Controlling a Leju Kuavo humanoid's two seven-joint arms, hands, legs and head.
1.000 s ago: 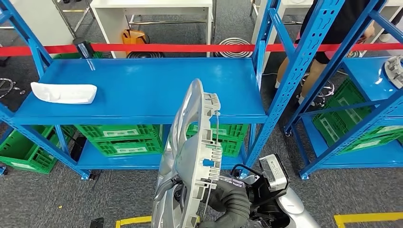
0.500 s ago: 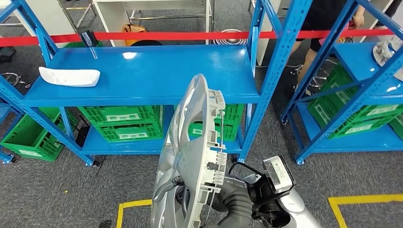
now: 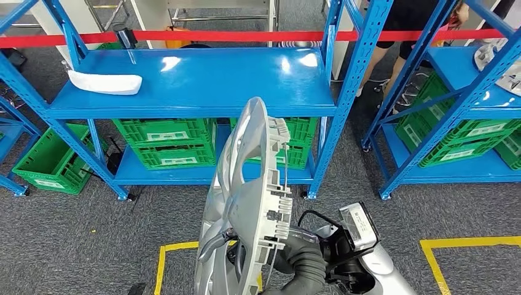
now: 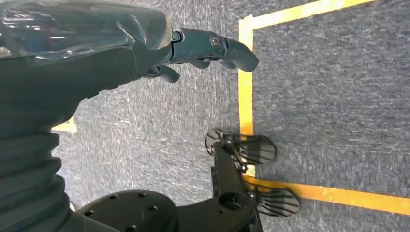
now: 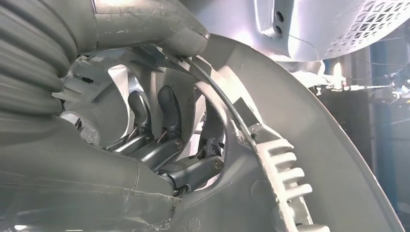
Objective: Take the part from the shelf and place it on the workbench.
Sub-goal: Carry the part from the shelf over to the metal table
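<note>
- Holding the silver wheel cover (image 3: 246,203) on edge at six o'clock in the head view, off the blue shelf (image 3: 203,80) and well short of it, above grey carpet with yellow floor tape (image 3: 161,264).
- Gripping with the right hand (image 3: 301,261), fingers (image 5: 164,150) threaded through the cover's openings and clamped on its ribbed back, as seen in the right wrist view.
- Hanging low, the left hand (image 4: 208,48) holding nothing, fingers open over the carpet.
- Judging the step in hand as carrying: part already taken, workbench not in sight, so turning away from the shelf probably needed.
- Keeping the cover upright and close to the body, away from the blue post (image 3: 344,104) at one o'clock while swinging round.
- Keeping the grip firm: a wide, light disc held at one spot probably prone to twisting or slipping.
- Leaving alone the white part (image 3: 104,83) at ten o'clock on the shelf and the green crates (image 3: 166,144) below.
- Minding the person (image 3: 424,24) standing at one o'clock beyond the red tape (image 3: 246,35).
</note>
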